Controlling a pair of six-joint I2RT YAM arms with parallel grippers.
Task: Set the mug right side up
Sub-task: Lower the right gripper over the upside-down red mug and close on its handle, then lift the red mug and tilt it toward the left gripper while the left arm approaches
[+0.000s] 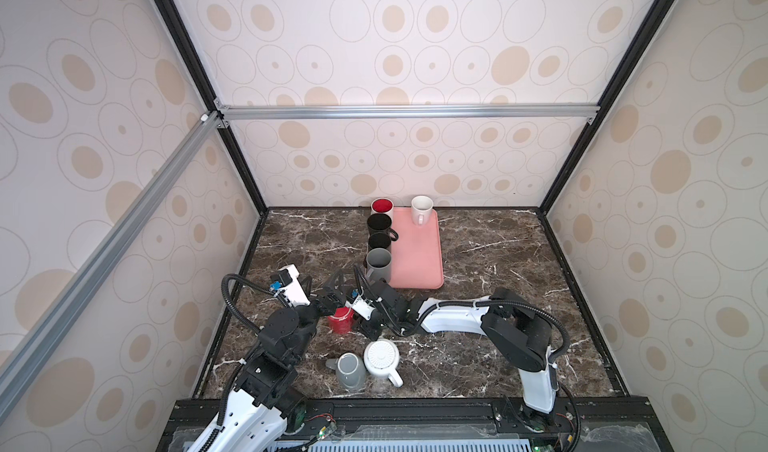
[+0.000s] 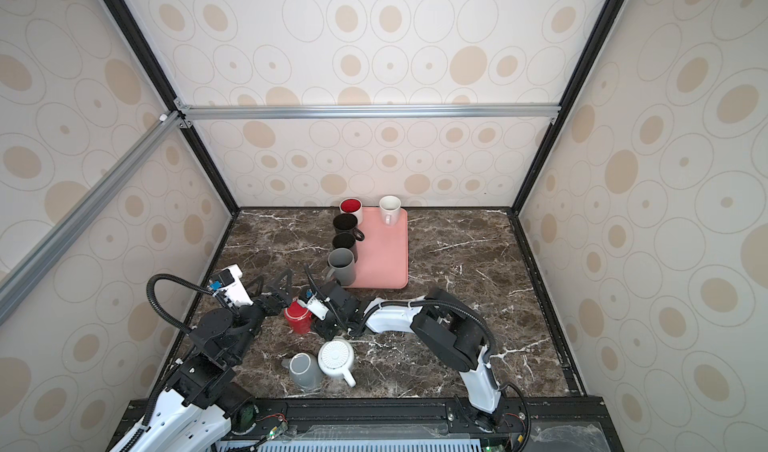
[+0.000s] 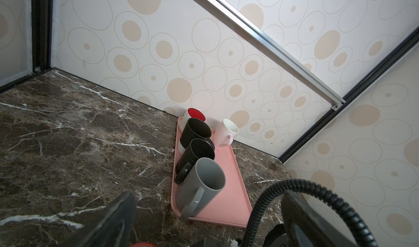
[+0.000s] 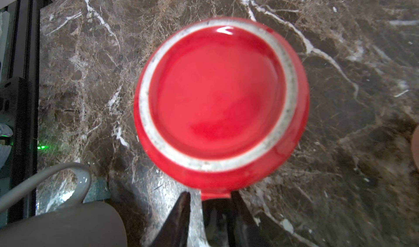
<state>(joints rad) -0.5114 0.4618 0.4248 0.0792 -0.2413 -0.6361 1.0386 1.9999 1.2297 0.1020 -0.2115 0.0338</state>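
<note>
In both top views a brown marble table top (image 1: 498, 263) veined with white floors a booth whose walls (image 1: 415, 34) wear pale paper with beige ovals, crossed by an aluminium rail (image 1: 407, 111). A pink tray (image 1: 419, 259) lies at the back. Along its left edge stand a red-lined white mug (image 1: 382, 207), two black mugs (image 1: 379, 223) and an upright grey mug (image 1: 378, 263), with a plain white mug (image 1: 422, 209) at its far corner. The red mug (image 1: 340, 319) stands upside down on the marble near the front left, apart from the tray. Nearer me an inverted white mug (image 1: 380, 358) sits just beside an upside-down grey mug (image 1: 351, 371). My left gripper (image 1: 324, 281) hangs near the red mug's far side, jaws wide and holding nothing. My right gripper (image 1: 360, 325) reaches across the middle to the mug's right side. From my left wrist I see marble, the tray with its mugs, and my fingers (image 3: 113, 218) far apart. From my right wrist the red mug's base faces up, ringed in bare clay. My fingers (image 4: 181, 211) stand close on either side of its handle (image 4: 215, 196), with a sliver of marble beside one. Whether they pinch it I cannot tell.
</note>
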